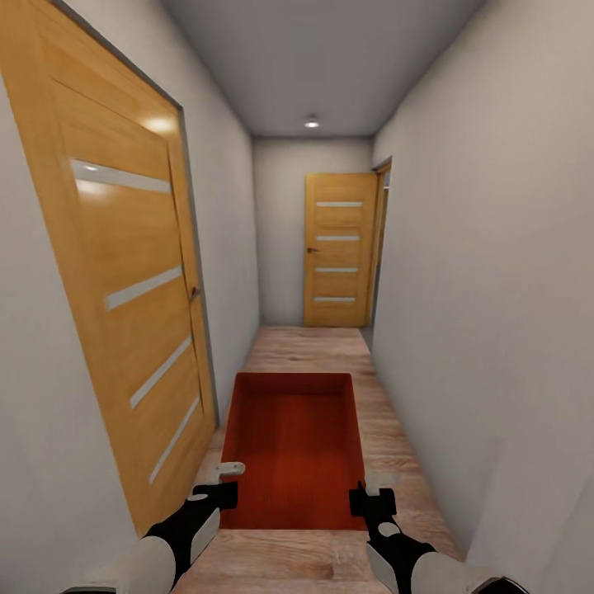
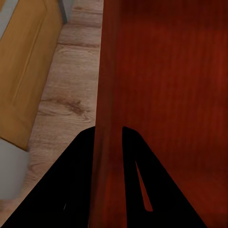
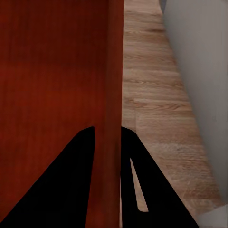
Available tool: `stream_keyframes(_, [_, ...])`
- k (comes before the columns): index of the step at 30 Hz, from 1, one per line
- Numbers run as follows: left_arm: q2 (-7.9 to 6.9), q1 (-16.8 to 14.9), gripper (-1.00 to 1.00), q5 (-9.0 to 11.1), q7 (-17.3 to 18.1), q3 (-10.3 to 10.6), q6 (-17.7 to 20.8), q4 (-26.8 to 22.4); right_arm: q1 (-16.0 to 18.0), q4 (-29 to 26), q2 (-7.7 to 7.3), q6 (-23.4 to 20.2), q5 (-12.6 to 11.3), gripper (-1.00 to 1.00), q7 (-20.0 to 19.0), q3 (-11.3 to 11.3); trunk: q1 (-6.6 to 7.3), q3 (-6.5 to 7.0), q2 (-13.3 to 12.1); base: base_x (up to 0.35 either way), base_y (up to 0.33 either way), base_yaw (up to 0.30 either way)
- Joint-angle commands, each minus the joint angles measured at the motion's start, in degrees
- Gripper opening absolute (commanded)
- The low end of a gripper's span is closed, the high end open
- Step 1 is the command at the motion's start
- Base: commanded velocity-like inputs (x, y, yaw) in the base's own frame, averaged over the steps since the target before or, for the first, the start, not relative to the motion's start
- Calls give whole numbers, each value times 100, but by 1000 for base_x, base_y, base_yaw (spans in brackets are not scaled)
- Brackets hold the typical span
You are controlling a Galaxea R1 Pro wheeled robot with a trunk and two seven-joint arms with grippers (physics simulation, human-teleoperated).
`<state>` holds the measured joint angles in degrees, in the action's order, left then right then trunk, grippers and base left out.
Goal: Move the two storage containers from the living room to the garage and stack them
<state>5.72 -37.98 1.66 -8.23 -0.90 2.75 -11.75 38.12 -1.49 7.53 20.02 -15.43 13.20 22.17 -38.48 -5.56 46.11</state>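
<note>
1. Left gripper [image 1: 221, 481]: its fingers [image 2: 71, 180] are clamped on the left wall of the red-orange rectangular open-top plastic container [image 1: 293, 450], one finger inside, one outside; beyond them stands a tall honey-coloured wooden door [image 1: 124, 272].
2. One container, held level between both sets of fingers above the light wood-plank corridor floor [image 1: 305, 351]; it looks stiff and light, the thin straight walls the sensible place to hold.
3. Right gripper [image 1: 371, 492]: its fingers [image 3: 66, 185] pinch the right wall likewise; two doors counted, the second door [image 1: 338, 249] far ahead.
</note>
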Motion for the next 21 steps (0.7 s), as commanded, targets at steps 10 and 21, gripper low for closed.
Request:
stream_keyframes(10, [-227, 2, -100, -25, -143, -134, 32, -3, 11, -18, 3, 89, 49, -100, 12, -415, -4, -9, 7, 322, 10, 0])
stream_keyframes(21, [-247, 2, -100, -25, -143, -137, 32, -3, 8, -18, 3, 87, 49, -100, 14, -415, -4, -9, 7, 322, 0, 0])
